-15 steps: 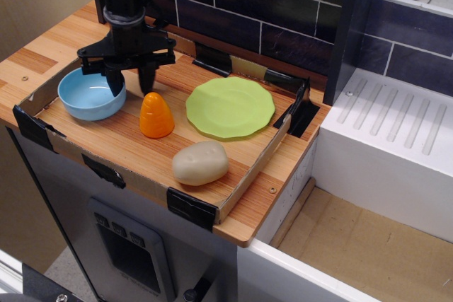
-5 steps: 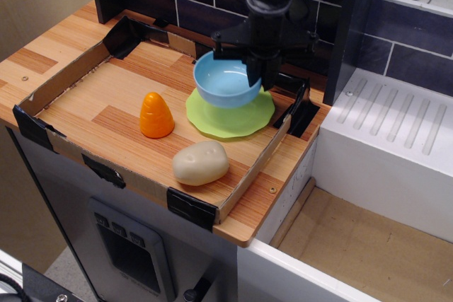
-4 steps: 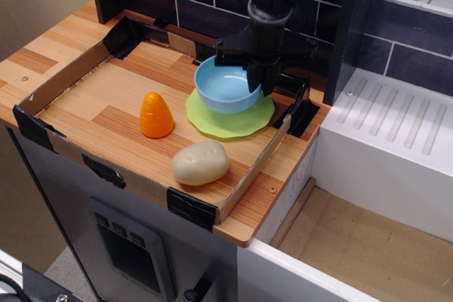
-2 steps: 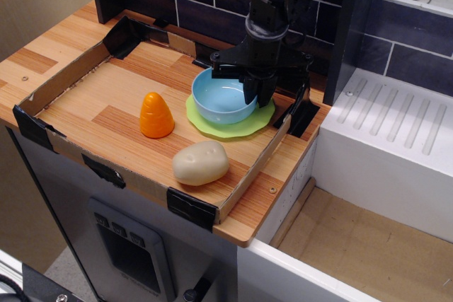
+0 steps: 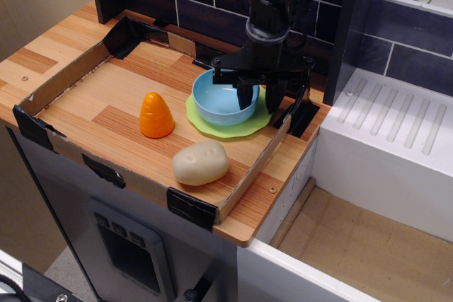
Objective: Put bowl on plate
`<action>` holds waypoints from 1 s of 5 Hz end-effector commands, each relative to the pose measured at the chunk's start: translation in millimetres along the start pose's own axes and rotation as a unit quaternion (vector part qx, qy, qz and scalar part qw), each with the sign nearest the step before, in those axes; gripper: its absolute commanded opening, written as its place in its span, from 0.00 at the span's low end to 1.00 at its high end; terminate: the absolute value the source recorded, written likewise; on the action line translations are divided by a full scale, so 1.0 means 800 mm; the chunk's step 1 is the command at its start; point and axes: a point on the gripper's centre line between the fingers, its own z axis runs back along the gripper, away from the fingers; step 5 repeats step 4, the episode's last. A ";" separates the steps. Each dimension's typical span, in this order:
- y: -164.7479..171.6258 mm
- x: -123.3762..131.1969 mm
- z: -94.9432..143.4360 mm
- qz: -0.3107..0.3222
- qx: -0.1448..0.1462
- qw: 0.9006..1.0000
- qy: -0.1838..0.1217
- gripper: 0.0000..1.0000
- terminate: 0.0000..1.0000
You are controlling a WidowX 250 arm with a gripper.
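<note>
Dark glossy brick-pattern tiles [image 5: 233, 5] back a striped wood-laminate counter [image 5: 42, 54], with a shallow cardboard tray [image 5: 53, 86] on it, edges patched at the corners with black tape [image 5: 190, 208]. Light blue bowl [image 5: 221, 98], smooth glossy plastic, round and plain, sits upright on the plate [image 5: 244, 126] at the tray's far right; the plate is flat lime-green plastic with a wavy scalloped rim, showing as a crescent around the bowl's near and right sides. Black gripper [image 5: 258, 97] hangs straight down over the bowl's right rim, fingers spread: one finger [image 5: 244, 95] dips inside the bowl, the other [image 5: 274, 97] stands outside the rim over the plate; whether the inner finger touches the wall I can't tell, but the jaws look released, not clamping the rim. Left of the plate, apart from it, stands an orange ridged cone-shaped toy [image 5: 156, 114], matte plastic, upright. Nearer, toward the tray's front edge, lies a cream rounded potato-like lump [image 5: 201, 163], smooth, with faint dimples. Right of the counter is a white ribbed drainboard [image 5: 396, 129] and below it a brown cardboard floor [image 5: 354, 245].
</note>
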 end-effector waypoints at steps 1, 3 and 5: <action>0.000 0.026 0.075 0.002 -0.034 0.999 -0.035 1.00 0.00; 0.012 0.037 0.106 -0.002 -0.037 0.999 -0.036 1.00 0.00; 0.012 0.037 0.106 -0.002 -0.037 0.999 -0.036 1.00 1.00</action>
